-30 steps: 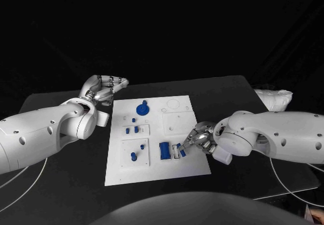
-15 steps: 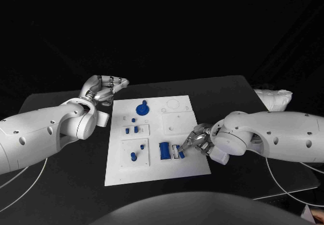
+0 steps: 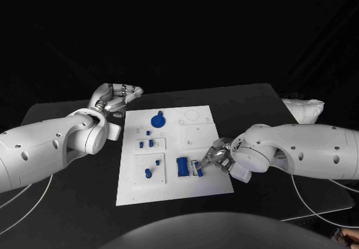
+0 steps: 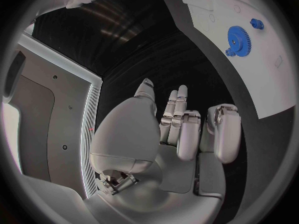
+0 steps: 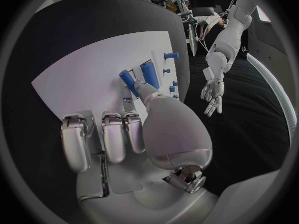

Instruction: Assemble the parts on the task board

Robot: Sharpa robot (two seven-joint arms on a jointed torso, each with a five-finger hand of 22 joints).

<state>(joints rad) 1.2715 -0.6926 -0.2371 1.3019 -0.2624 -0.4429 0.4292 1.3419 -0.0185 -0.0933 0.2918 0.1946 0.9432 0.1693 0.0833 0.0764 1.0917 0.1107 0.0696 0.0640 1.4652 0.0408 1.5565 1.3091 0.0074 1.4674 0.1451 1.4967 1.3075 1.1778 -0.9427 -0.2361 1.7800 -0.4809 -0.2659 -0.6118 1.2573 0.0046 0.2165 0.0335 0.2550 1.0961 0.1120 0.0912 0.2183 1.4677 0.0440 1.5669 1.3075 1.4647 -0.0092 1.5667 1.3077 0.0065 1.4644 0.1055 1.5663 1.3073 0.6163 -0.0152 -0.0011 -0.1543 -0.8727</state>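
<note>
**Right robot hand at the blue cylinders, left robot hand idle off the board**

Nearest me, the right robot hand (image 3: 217, 155) reaches onto the near right part of the white task board (image 3: 213, 184). Its thumb tip rests against a small blue cylinder (image 3: 201, 169) lying there, with the other fingers (image 5: 115, 137) curled in above the plate; I cannot tell whether it truly pinches the piece or only touches it. Just beside that piece, further in on the board, lies a larger blue cylinder (image 3: 182, 166).

Toward the board's left side stand a few short blue pegs (image 3: 152, 171) in a raised square block, and beyond them more small blue pieces (image 3: 150, 143) sit in a second block. Farther back, a blue gear (image 3: 157, 121) lies flat near the board's far edge, with a small blue knob (image 4: 256, 23) just next to it.

The left robot hand (image 3: 116, 97) hovers off the board's far left corner, over the black tabletop (image 3: 67, 111), fingers loosely apart and holding nothing.
</note>
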